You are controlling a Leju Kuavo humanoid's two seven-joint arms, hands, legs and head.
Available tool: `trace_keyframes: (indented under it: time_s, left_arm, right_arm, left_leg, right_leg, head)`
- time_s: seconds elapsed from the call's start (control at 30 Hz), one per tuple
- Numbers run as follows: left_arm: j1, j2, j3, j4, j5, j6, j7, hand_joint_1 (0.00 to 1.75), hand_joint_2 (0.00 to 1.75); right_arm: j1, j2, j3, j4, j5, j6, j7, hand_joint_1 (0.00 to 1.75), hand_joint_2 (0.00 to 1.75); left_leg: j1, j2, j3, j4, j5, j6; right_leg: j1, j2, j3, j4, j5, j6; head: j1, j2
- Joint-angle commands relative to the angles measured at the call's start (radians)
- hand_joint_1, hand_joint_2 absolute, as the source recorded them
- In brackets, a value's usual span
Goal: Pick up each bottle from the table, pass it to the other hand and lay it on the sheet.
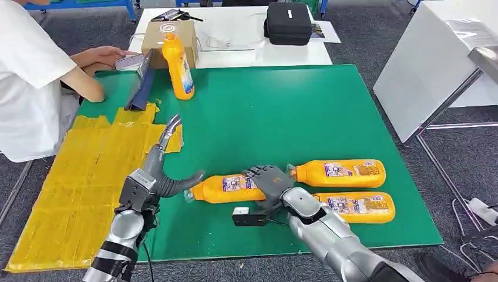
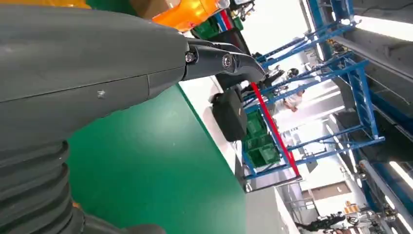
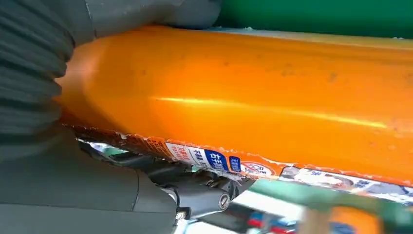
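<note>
Head view gives you the orange bottle (image 1: 229,188) held by the right hand (image 1: 269,182): it lies on its side over the green table (image 1: 264,111), and whether it touches the surface or is just lifted you cannot tell. Those fingers wrap its base end and hide it, so only its label and cap end show. In the right wrist view the bottle (image 3: 253,102) is pressed close against the hand, its label edge blurred.

Two more bottles lie flat to the right, one (image 1: 339,173) just beside the right hand and another (image 1: 355,207) nearer you, partly covered by the right forearm. A fourth bottle (image 1: 178,66) stands upright at the far left of the table, in front of a cardboard box (image 1: 185,30).

Your left hand (image 1: 165,157) is released, with fingers pointing up and thumb reaching toward the held bottle's cap without touching it. The yellow sheet (image 1: 76,188) lies to its left, and a person's arm (image 1: 88,73) rests at the table's far-left corner.
</note>
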Motion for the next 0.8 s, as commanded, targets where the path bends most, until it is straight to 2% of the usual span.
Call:
trace_keyframes:
  time_s: [0.03, 0.1, 0.2, 0.27, 0.37, 0.4, 0.5, 0.6, 0.67, 0.73, 0.8]
  left_arm:
    - [0.029, -0.011, -0.014, -0.042, 0.003, -0.025, 0.033, 0.0, 1.75]
    - [0.035, -0.013, -0.023, -0.039, 0.037, -0.063, 0.007, 0.0, 1.75]
    - [0.039, -0.018, -0.027, -0.028, 0.038, -0.055, -0.002, 0.0, 1.75]
    - [0.035, -0.019, -0.026, -0.02, 0.039, -0.05, -0.001, 0.0, 1.75]
    - [0.036, -0.023, -0.019, -0.01, 0.046, -0.042, 0.002, 0.0, 1.75]
    - [0.038, -0.025, -0.016, -0.007, 0.049, -0.04, 0.005, 0.0, 1.75]
    - [0.039, -0.027, -0.015, -0.006, 0.051, -0.038, 0.008, 0.0, 1.75]
    - [0.04, -0.033, -0.011, 0.008, 0.081, -0.046, 0.051, 0.0, 1.75]
    - [0.03, -0.038, -0.012, 0.024, 0.091, -0.04, 0.072, 0.0, 1.75]
    - [0.017, -0.044, -0.023, 0.038, 0.081, -0.022, 0.101, 0.0, 1.75]
    - [0.01, -0.046, -0.038, 0.036, 0.142, -0.079, 0.113, 0.0, 1.75]
  right_arm:
    - [0.119, 0.032, -0.257, -0.192, 0.063, -0.266, 0.153, 1.75, 1.75]
    - [0.2, 0.067, -0.412, -0.356, -0.073, -0.374, 0.002, 1.75, 1.75]
    - [0.274, 0.094, -0.512, -0.528, -0.192, -0.389, -0.11, 1.75, 1.75]
    - [0.295, 0.095, -0.529, -0.571, -0.196, -0.389, -0.12, 1.75, 1.75]
    - [0.343, 0.127, -0.597, -0.661, -0.218, -0.389, -0.185, 1.75, 1.75]
    - [0.369, 0.154, -0.639, -0.704, -0.231, -0.389, -0.239, 1.75, 1.75]
    - [0.381, 0.17, -0.657, -0.724, -0.243, -0.389, -0.265, 1.75, 1.75]
    - [0.433, 0.233, -0.716, -0.825, -0.37, -0.389, -0.421, 1.75, 1.75]
    - [0.461, 0.255, -0.725, -0.877, -0.407, -0.389, -0.472, 1.75, 1.75]
    - [0.484, 0.256, -0.702, -0.91, -0.436, -0.389, -0.494, 1.75, 1.75]
    - [0.488, 0.233, -0.65, -0.906, -0.445, -0.389, -0.489, 1.75, 1.75]
  left_leg:
    - [0.001, -0.001, 0.001, 0.0, -0.001, -0.001]
    - [0.001, 0.0, 0.001, 0.001, -0.002, -0.001]
    - [0.001, -0.001, 0.001, 0.001, -0.003, -0.002]
    - [0.001, -0.002, 0.0, 0.001, -0.003, -0.002]
    - [0.002, -0.004, 0.001, 0.002, -0.003, -0.001]
    - [0.001, -0.003, -0.002, 0.0, -0.002, -0.001]
    - [0.001, -0.001, -0.001, 0.001, -0.003, -0.001]
    - [0.0, -0.002, -0.003, 0.0, -0.001, -0.001]
    - [0.0, -0.003, -0.004, 0.0, -0.002, -0.001]
    - [0.0, -0.002, -0.003, 0.0, -0.002, -0.001]
    - [0.001, -0.004, -0.002, 0.0, -0.002, -0.001]
  right_leg:
    - [0.001, 0.001, 0.001, 0.0, -0.001, -0.002]
    - [0.001, 0.002, 0.001, 0.001, -0.002, -0.002]
    - [0.001, 0.003, 0.001, 0.001, -0.003, -0.003]
    - [0.001, 0.001, 0.0, 0.002, -0.004, -0.003]
    - [0.002, 0.0, 0.001, 0.001, -0.005, -0.003]
    - [0.001, 0.0, -0.001, 0.001, -0.003, -0.002]
    - [0.001, 0.002, -0.001, 0.001, -0.003, -0.003]
    - [0.0, 0.0, -0.003, 0.0, -0.002, -0.002]
    - [0.0, 0.0, -0.003, 0.001, -0.002, -0.002]
    - [0.001, 0.0, -0.003, 0.0, -0.002, -0.002]
    - [0.001, -0.001, -0.001, 0.001, -0.003, -0.002]
  head:
    - [0.0, 0.0]
    - [0.0, 0.0]
    - [0.0, 0.0]
    - [-0.001, 0.0]
    - [-0.001, 0.0]
    - [-0.001, 0.0]
    - [0.0, 0.0]
    - [0.0, 0.0]
    - [0.0, 0.0]
    - [0.0, 0.0]
    - [0.0, 0.0]
